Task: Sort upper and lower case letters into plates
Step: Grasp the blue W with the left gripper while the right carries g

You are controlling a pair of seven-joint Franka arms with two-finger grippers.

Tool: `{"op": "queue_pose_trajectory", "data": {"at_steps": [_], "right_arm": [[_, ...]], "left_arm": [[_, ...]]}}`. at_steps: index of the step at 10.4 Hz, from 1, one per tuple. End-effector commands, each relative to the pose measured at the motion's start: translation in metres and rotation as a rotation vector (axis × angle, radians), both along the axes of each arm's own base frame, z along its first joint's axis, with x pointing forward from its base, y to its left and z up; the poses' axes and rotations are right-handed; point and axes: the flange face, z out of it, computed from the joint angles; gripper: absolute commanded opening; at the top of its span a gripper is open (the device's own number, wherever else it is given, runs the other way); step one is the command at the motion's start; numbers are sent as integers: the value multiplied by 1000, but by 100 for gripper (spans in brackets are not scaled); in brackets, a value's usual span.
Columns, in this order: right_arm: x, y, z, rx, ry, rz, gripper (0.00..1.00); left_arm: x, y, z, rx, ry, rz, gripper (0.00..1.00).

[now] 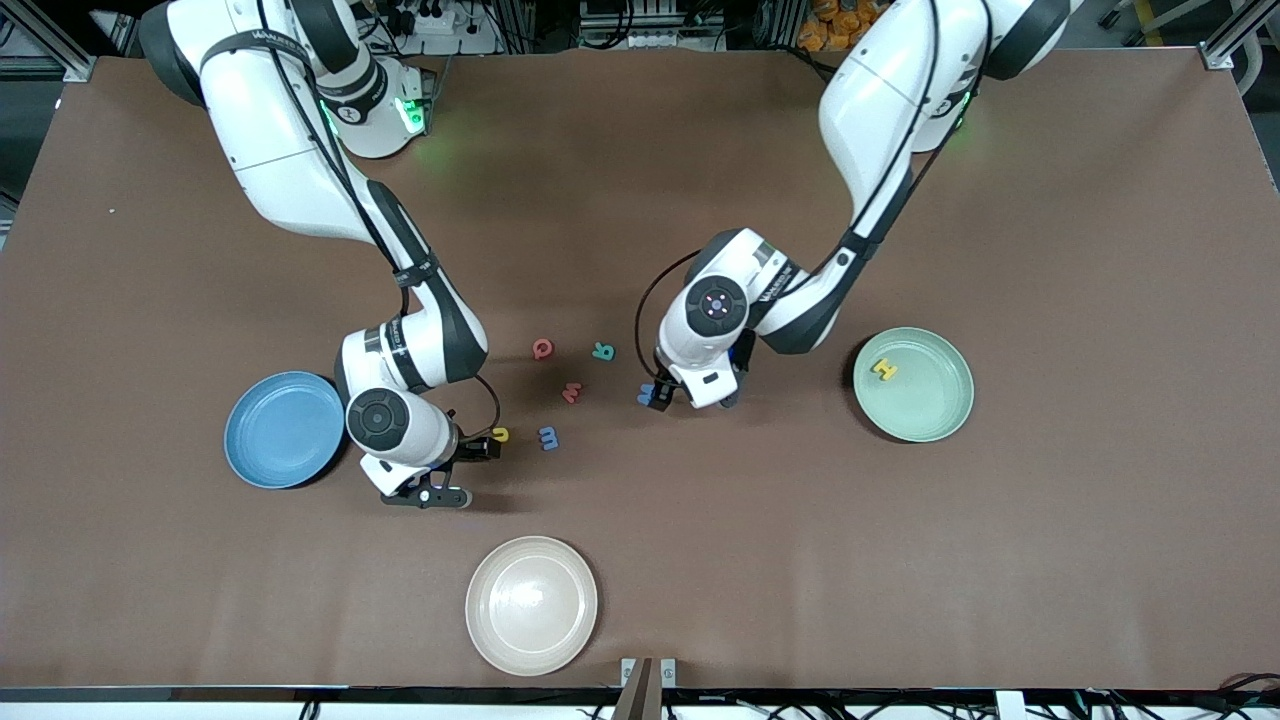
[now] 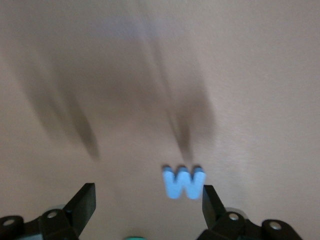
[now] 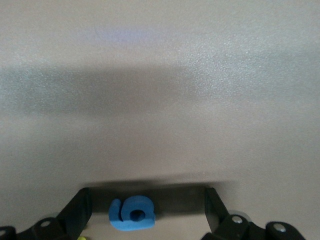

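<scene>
left gripper jaws apart around small flat blue W letter on brown table, right gripper jaws apart around flat blue g letter

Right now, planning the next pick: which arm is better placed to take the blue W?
Left. Its jaws stand open around the blue W; the right arm's jaws are open at another blue letter, by the blue plate.

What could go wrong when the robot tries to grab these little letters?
The blue W lies off-centre in the open left gripper, close to one finger, so closing might shove it aside. The open right gripper straddles a blue letter with a yellow letter just beside it, which could get bumped.
</scene>
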Motion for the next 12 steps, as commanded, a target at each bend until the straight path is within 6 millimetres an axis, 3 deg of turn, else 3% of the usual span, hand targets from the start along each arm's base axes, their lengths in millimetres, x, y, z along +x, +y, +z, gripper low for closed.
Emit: {"op": "queue_pose_trajectory", "data": {"at_steps": [1,3,5,6,7,10,12], "right_arm": [[-10,1,6,-10,17,-11,100],[-11,1,7,-12,21,-11,100],[-12,3,7,-15,30,-8,100],[-12,4,9,-13,27,-7,66],[-11,4,13,-10,23,-8,1],[-11,3,13,-10,23,-10,0],[-6,-2,23,-4,8,-16,0]], "left_arm": [[9,-11,-10,-11,-41,118,94],[1,-18,-26,18,-45,94,94],[4,-19,-30,31,-62,97,94],[4,-20,-29,29,-64,97,94],[3,-21,-31,32,-63,90,94],[-2,-23,-41,40,-53,82,94],[-7,-27,-49,43,-49,73,91]]}}
